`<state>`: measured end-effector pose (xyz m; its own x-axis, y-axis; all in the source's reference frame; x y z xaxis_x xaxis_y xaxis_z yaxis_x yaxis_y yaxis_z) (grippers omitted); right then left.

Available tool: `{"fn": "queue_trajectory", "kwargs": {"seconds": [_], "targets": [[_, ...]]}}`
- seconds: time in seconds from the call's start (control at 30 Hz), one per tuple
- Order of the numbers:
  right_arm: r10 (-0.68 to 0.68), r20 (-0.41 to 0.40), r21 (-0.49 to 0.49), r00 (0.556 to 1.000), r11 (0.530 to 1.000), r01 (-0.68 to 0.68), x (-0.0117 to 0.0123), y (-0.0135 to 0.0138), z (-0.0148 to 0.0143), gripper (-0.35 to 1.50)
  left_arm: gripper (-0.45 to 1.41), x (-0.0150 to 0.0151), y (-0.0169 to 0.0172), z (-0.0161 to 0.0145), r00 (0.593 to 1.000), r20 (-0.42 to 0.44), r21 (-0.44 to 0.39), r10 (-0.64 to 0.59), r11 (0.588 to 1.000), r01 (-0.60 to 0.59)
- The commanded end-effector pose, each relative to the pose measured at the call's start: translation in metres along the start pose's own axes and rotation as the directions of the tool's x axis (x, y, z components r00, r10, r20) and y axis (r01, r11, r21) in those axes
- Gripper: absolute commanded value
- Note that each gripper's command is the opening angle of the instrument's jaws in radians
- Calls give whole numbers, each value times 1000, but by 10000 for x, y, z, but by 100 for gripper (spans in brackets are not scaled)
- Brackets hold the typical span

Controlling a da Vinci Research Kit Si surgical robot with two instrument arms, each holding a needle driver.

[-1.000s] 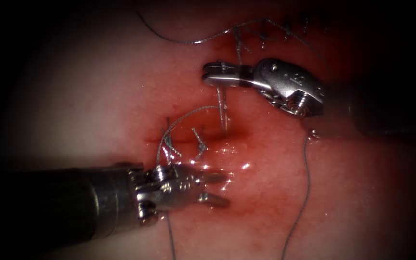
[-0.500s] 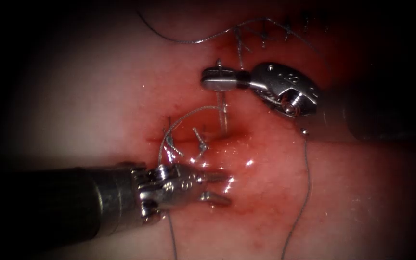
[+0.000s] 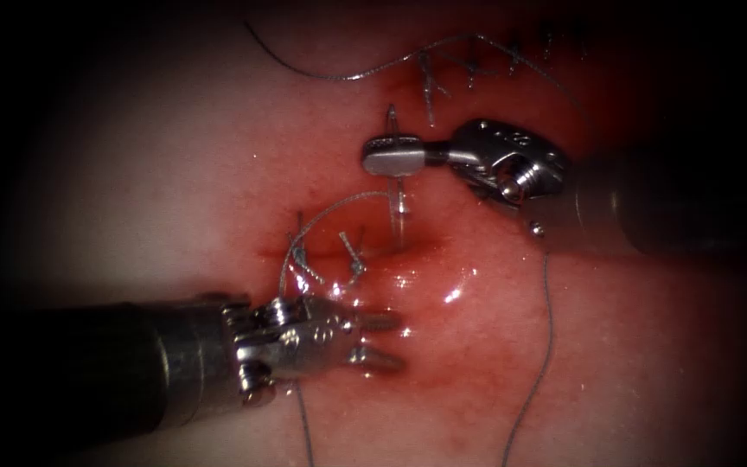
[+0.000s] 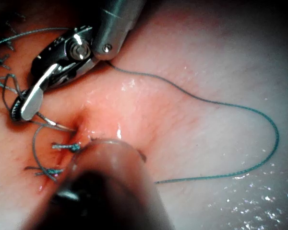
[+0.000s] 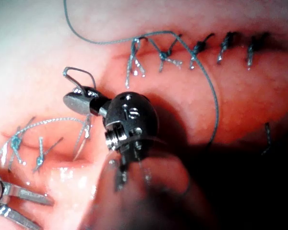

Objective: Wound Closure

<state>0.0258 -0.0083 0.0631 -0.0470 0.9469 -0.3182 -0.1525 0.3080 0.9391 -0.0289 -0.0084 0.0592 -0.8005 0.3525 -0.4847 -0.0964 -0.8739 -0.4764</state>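
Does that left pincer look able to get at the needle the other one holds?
Probably yes: the left pincer, open and empty, lies just below the cut. The needle, held by the right pincer, enters tissue just beyond, with knotted thread ends between.

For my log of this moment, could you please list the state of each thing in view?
Right tool: shut on the needle.
Needle: held near its tail end, its tip in the tissue at the cut.
Left tool: open, holding nothing.
Thread: slack across the tissue.
Cut: partly closed by knotted stitches.
Tissue: wet with red fluid.
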Motion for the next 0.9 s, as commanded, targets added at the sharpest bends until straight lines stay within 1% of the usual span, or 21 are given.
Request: {"fn": "queue_trajectory", "kwargs": {"seconds": [0.03,0.23,0.27,0.33,0.4,0.6,0.73,0.9], "targets": [[32,3,4,999,999,-32,-6,1,10,-35,51,2,0,8,1000,0,0,1,1000,-1],[159,-4,59,987,986,-159,-13,-7,12,-35,49,1,-1,8,1000,0,0,2,1000,-2],[215,0,81,977,973,-214,-16,-10,14,-35,49,1,-1,8,1000,0,-1,2,1000,-2],[264,8,99,965,960,-263,-19,-12,16,-35,49,1,-1,8,1000,0,-1,2,1000,-2],[324,42,126,945,937,-326,-28,-16,19,-35,49,1,-1,6,1000,-1,-3,3,1000,-3],[312,111,141,943,935,-326,-55,-34,19,-35,49,1,-3,-1,1000,1,-1,4,1000,-4],[311,127,145,942,933,-328,-69,-50,19,-35,49,2,-4,-8,1000,3,4,-1,1000,1],[315,143,119,938,936,-332,-81,-68,17,-35,49,2,-7,-15,1000,6,10,-6,1000,6]]}}
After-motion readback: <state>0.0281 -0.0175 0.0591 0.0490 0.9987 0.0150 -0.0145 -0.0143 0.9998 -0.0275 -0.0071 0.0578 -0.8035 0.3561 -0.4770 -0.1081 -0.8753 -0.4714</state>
